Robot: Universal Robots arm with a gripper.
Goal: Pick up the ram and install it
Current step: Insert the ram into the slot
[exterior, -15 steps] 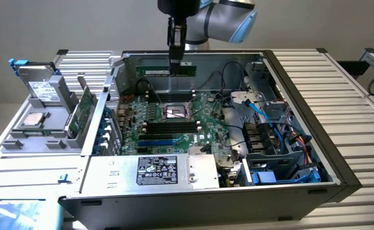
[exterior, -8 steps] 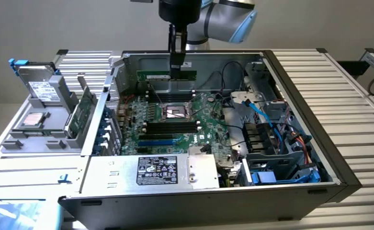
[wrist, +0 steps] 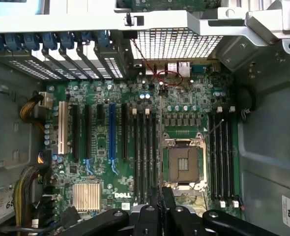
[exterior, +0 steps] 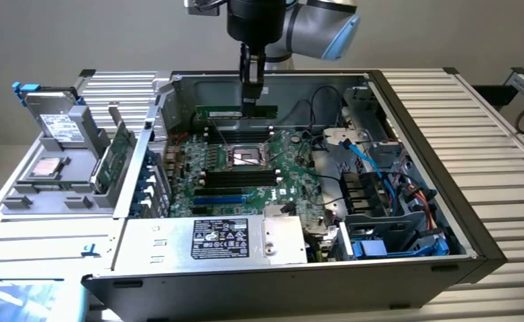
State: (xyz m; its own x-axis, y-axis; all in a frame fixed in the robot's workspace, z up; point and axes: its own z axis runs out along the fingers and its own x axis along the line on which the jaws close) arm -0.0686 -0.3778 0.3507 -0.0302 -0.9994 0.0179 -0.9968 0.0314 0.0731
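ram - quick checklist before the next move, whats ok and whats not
1. Hand shut on the ram: ok.
2. Ram level, lengthwise parallel to the memory slots: ok.
3. Those slots empty: ok.
4. Ram lined up right over one slot: cannot tell.
5. Slot latches open: cannot tell.
6. Ram seated: not ok, it hangs above the motherboard.
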